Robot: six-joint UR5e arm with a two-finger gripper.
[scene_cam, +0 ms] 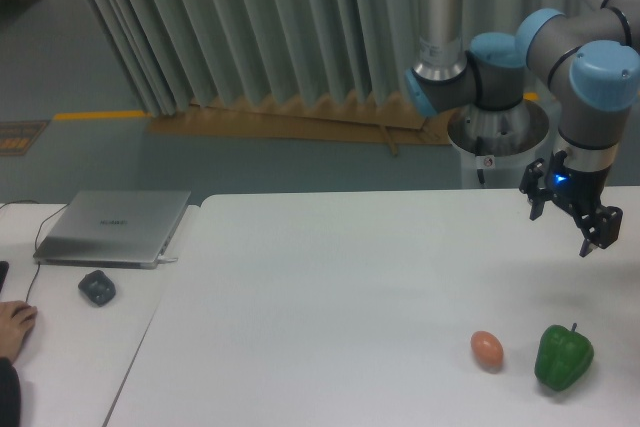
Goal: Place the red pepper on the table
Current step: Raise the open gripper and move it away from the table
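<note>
The red pepper is out of view in this frame. The table (350,287) is a large white top filling the middle and right of the camera view. My gripper (562,232) hangs over the table's far right side, well above the surface. Its two dark fingers stand apart, with only white table showing between them, so it is open and holds nothing.
A green bell pepper (563,356) and a small orange-brown egg-shaped thing (487,349) sit near the table's front right, below my gripper. On the narrower desk (70,367) at left lie a closed laptop (112,227), a dark mouse (97,288) and a person's hand (15,325).
</note>
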